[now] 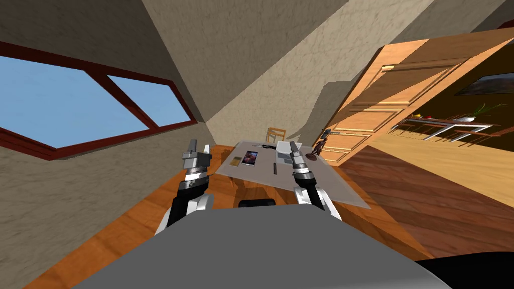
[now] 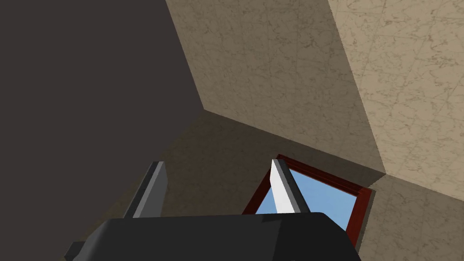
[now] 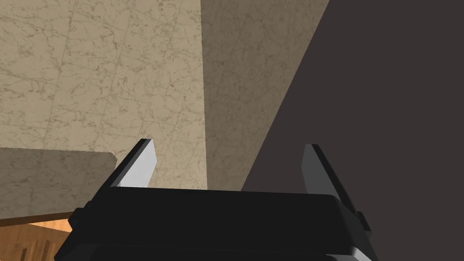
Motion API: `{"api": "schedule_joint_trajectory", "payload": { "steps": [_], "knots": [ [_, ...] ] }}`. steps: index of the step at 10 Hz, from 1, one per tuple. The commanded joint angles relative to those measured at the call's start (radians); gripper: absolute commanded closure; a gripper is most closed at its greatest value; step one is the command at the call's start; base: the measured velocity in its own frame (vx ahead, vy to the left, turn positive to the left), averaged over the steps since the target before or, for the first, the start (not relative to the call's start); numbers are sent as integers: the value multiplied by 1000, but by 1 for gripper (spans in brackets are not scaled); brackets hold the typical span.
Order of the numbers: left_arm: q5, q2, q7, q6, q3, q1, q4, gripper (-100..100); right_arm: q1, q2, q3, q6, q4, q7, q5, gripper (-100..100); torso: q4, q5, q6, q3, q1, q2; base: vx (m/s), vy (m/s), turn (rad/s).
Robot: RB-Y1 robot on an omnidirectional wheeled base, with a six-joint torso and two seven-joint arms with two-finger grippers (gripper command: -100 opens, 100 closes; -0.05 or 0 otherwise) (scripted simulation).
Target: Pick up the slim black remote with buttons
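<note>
Key relation: the slim black remote (image 1: 275, 168) lies below and just to the left of the right gripper (image 1: 295, 149) in the head view, between the two arms but far closer to the right one.
Remote's place: flat on the grey table (image 1: 326, 183), near its middle, beside an open laptop.
Long axis: runs away from me across the tabletop, roughly in line with the right forearm, so the fingers would need to straddle its narrow width.
Nearer arm: the right, by my judgement. The left gripper (image 1: 197, 150) hangs off the table's left edge, over the plank floor (image 1: 125, 226).
Right gripper state: fingers spread about a third of the wrist view apart, nothing between them (image 3: 226, 167). It points up toward the wall, not down at the table.
Left gripper state: also parted wide and empty (image 2: 217, 190), raised beside the table.
Coming move: likely tip the right wrist down and bring it left and lower over the remote — it has to turn a long way first.
Remote's form: thin, dark, bar-like; the buttons are too small to make out.
Table: smooth matt grey slab, sharp corners.
Other things: a small dark figurine (image 1: 317, 148) near the far right edge and a pale wooden chair (image 1: 275, 134) beyond the far end.
Risk: the low profile leaves little side for the blades to grip.
</note>
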Motion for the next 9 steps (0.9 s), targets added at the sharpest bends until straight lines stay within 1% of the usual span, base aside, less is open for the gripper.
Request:
{"api": "schedule_joint_trajectory", "payload": {
  "steps": [1, 2, 3, 4, 5, 6, 7, 8, 9],
  "knots": [
    [0, 0, 0, 0, 0, 0, 0, 0, -5, -32, -20, -23, 41, 29, 50, -100, 0, 0, 0, 0, 0, 0, -26, 0, 340],
    [0, 0, 0, 0, 0, 0, 0, 0, -5, -32, -20, -23, 41, 29, 74, -100, 0, 0, 0, 0, 0, 0, -20, -9, 117],
    [0, 0, 0, 0, 0, 0, 0, 0, -9, -52, -36, -40, 74, 51, 108, -100, 0, 0, 1, 0, -1, 0, -20, -4, 273],
    [0, 0, 0, 0, 0, 0, 0, 0, -9, -52, -36, -40, 74, 51, 127, -100, 0, 0, 0, 0, -1, 0, -15, -9, 108],
    [0, 0, 0, 0, 0, 0, 0, 0, -13, -73, -53, -57, 111, 74, 163, -100, 0, 0, 1, 0, -1, 0, -17, -6, 254],
    [0, 0, 0, 0, 0, 0, 0, 0, -13, -73, -53, -57, 111, 74, 184, -100, 0, 0, 0, 0, -1, 0, -17, -16, 124],
    [0, 0, 0, 0, 0, 0, 0, 0, -18, -94, -70, -75, 151, 100, 220, -100, 0, 0, 1, 0, -1, 0, -24, -11, 291],
    [0, 0, 0, 0, 0, 0, 0, 0, -18, -94, -70, -75, 151, 100, 245, -100, 0, 0, 0, 0, -1, 0, -20, -15, 137],
    [0, 0, 0, 0, 0, 0, 0, 0, -22, -116, -90, -94, 193, 127, 277, -100, 0, 0, 1, 0, -1, 0, -23, -12, 335]
  ]
}}
